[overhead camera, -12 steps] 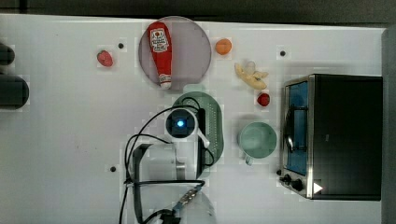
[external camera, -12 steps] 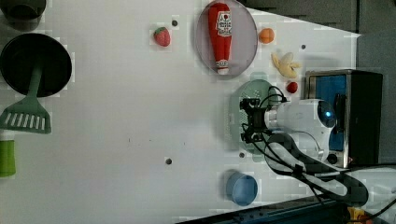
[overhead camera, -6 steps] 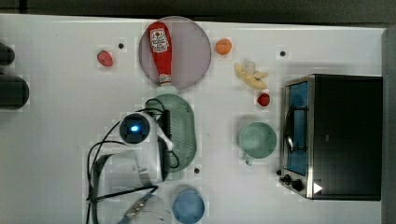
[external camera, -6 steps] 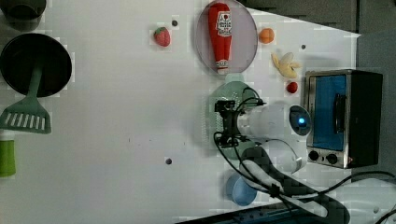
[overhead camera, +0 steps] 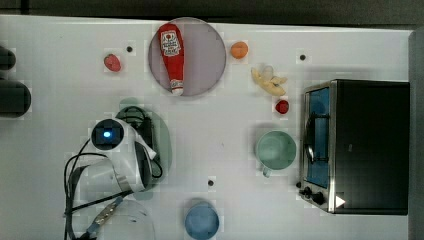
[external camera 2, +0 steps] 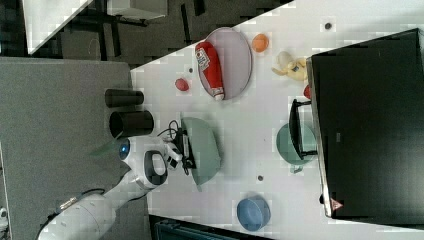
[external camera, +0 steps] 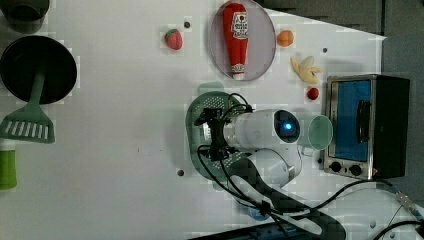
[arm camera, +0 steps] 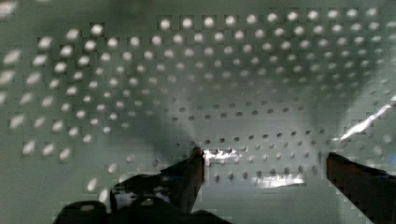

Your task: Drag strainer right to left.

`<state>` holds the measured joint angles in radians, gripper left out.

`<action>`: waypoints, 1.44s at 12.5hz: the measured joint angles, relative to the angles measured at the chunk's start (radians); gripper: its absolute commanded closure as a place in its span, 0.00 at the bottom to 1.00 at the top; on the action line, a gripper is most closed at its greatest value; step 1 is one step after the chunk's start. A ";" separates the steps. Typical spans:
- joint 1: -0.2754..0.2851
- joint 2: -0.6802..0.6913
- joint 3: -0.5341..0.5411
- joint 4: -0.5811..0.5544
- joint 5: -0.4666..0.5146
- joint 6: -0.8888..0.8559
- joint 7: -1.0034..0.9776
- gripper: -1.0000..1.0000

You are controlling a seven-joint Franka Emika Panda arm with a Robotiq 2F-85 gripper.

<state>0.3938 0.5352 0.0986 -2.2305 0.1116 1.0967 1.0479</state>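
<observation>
In the top view, the strainer [overhead camera: 162, 142] is lying at the lower left of the frame, mostly under the white arm [overhead camera: 117, 160], well apart from the mint cup [overhead camera: 275, 149] sitting beside the toaster oven [overhead camera: 357, 145].

In the left view, the strainer [external camera: 210, 102] is sitting at mid-frame below the plate [external camera: 262, 42] carrying the ketchup bottle [external camera: 235, 37], and the gripper [external camera: 216, 136] is reaching down inside it.

In the right view, the strainer [external camera 2: 205, 147] is resting left of centre, with the blue bowl [external camera 2: 253, 213] below it.

In the wrist view, the gripper [arm camera: 264, 170] is standing with its fingers [arm camera: 189, 175] spread wide apart inside the perforated strainer [arm camera: 187, 70], clamping nothing.
</observation>
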 measured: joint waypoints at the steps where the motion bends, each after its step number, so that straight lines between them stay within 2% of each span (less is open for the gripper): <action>1: 0.019 0.005 -0.010 0.021 0.001 -0.027 0.006 0.00; 6: 0.055 0.033 -0.009 0.109 0.025 -0.046 0.027 0.00; 9: 0.082 0.050 0.003 0.143 0.030 -0.052 0.112 0.00; 12: 0.139 0.096 0.009 0.217 0.021 -0.060 0.178 0.00; 18: 0.251 0.137 0.002 0.300 0.128 -0.051 0.192 0.00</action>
<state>0.6450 0.6724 0.1006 -1.9307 0.2399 1.0459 1.2402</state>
